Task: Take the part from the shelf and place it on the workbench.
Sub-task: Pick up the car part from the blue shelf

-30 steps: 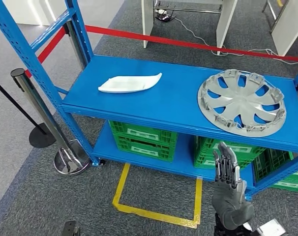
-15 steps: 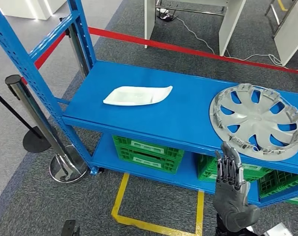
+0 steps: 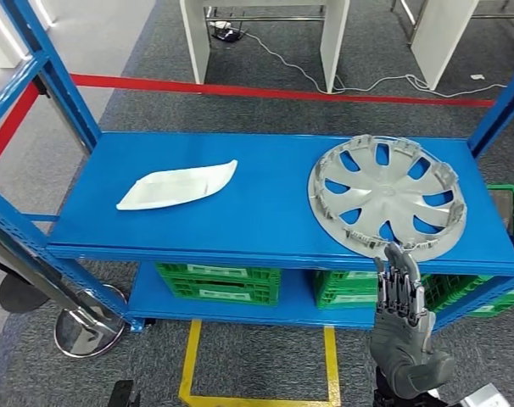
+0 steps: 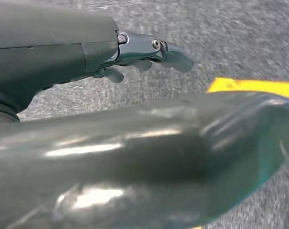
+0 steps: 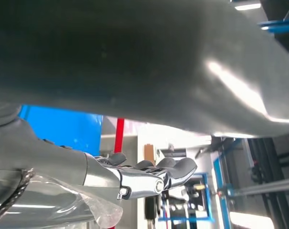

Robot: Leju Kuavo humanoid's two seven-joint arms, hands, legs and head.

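Head view: whole scene has shifted since the earlier frame, so the camera turned; shelf (image 3: pixel 267 212) now sits square-on. Hubcap (image 3: pixel 386 197) lies flat on the top shelf board at 3 o'clock, white part (image 3: pixel 176 185) at 9 o'clock, well apart. Right hand (image 3: pixel 401 326) stays raised at 5 o'clock below the shelf edge, fingers straight and together, holding nothing. Left hand (image 4: pixel 99 52) hangs over the grey carpet (image 3: pixel 254 356), fingers loosely extended, empty. Green crates (image 3: pixel 217 282) on the lower board; yellow floor tape (image 3: pixel 189 365); red barrier (image 3: pixel 267 90) behind.
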